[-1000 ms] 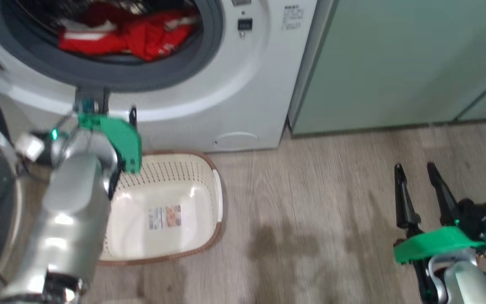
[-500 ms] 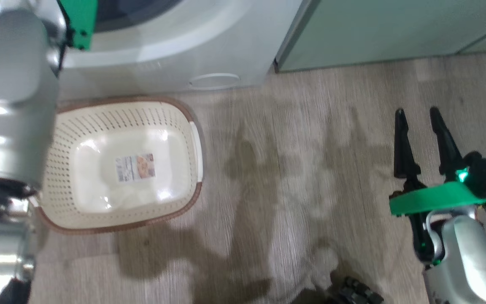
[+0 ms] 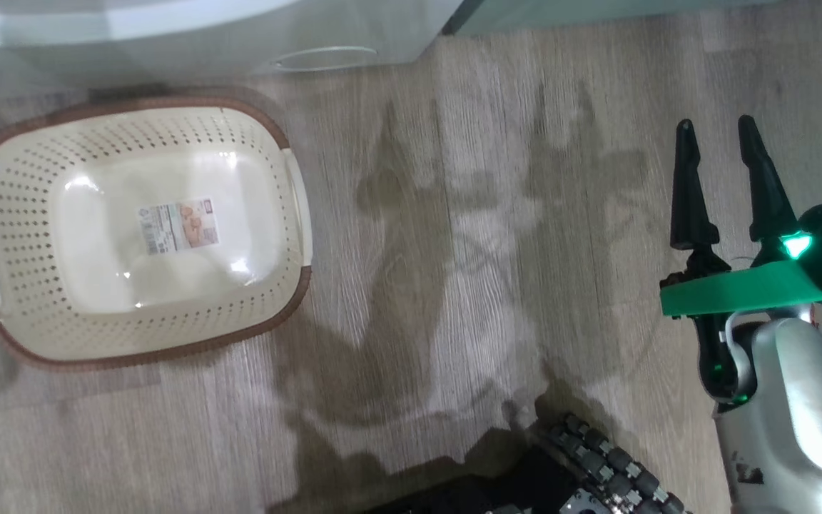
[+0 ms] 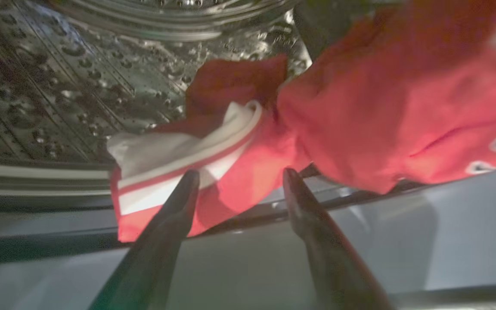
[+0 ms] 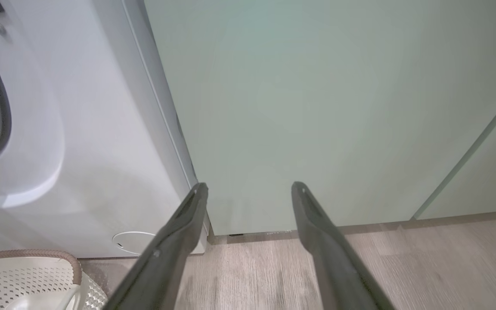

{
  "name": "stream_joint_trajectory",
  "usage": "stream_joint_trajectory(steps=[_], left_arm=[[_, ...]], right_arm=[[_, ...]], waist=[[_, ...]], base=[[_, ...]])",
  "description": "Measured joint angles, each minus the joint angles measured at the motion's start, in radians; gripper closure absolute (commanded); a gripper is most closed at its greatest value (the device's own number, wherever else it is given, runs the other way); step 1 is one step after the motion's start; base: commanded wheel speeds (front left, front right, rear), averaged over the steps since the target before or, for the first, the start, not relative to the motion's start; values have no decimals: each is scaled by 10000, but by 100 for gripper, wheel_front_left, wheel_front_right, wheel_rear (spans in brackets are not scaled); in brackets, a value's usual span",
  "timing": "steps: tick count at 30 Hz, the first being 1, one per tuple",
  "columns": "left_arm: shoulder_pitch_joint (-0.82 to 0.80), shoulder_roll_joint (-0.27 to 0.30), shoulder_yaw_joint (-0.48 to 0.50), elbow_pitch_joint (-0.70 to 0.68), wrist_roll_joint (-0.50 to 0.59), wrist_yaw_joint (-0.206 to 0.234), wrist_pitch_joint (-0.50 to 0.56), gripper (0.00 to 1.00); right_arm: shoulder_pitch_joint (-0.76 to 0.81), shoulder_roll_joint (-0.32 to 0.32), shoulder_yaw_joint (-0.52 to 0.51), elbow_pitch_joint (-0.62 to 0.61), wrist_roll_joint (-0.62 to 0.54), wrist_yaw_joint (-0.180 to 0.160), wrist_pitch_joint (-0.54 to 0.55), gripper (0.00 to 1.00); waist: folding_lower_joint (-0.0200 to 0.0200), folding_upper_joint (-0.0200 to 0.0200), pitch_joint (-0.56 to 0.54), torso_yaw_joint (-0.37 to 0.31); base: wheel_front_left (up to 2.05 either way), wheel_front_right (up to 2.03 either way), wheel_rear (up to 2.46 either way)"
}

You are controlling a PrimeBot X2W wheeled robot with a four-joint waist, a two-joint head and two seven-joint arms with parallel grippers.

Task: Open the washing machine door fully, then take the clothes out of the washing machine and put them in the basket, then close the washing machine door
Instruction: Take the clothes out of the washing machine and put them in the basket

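Note:
Red clothes (image 4: 381,120) with a white striped band lie in the steel drum of the washing machine (image 4: 58,86), spilling over its lower lip. My left gripper (image 4: 240,172) is open at the drum mouth, fingertips just before the striped band, nothing between them. The cream basket (image 3: 290,285) stands empty on the floor before the washing machine (image 3: 168,36), a paper label on its bottom. My right gripper (image 3: 715,125) hangs open over bare floor far to the right of the basket. The washing machine door is out of view.
A pale green cabinet (image 5: 317,107) stands right beside the washing machine (image 5: 80,129), straight ahead of my right gripper (image 5: 250,185). A corner of the basket (image 5: 24,275) shows low on the left. My dark wheeled base (image 3: 596,471) is at the bottom edge.
The head camera has tilted down: the drum has slid out at the top, my left arm at the left, and the whole basket has come into view. Both grippers stay open.

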Motion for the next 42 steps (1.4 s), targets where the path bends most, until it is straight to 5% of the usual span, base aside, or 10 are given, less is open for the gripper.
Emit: stream_joint_trajectory(steps=[12,16,25,36,42], left_arm=[[-666,282,-349,1030,196,150,263,4],[-779,291,-460,1177,196,403,111,100],[-351,98,-451,1691,-138,679,-1313,100],[1743,-1074,-222,2092,-974,692,-3200,100],[3105,-1662,-301,2194,-1273,353,-4073,100]], right_arm=[[-195,21,19,-54,263,0,0,0],[-303,23,50,-65,267,0,0,0],[-264,25,-113,-27,155,0,0,0],[938,-104,-288,201,-13,0,0,0],[1597,-332,-288,347,-13,0,0,0]], waist=[[0,0,578,-93],[0,0,621,-111],[0,0,81,54],[0,1,-1588,656],[0,1,-2860,1133]], base=[[0,0,0],[0,0,0],[0,0,0],[0,0,0],[0,0,0]])
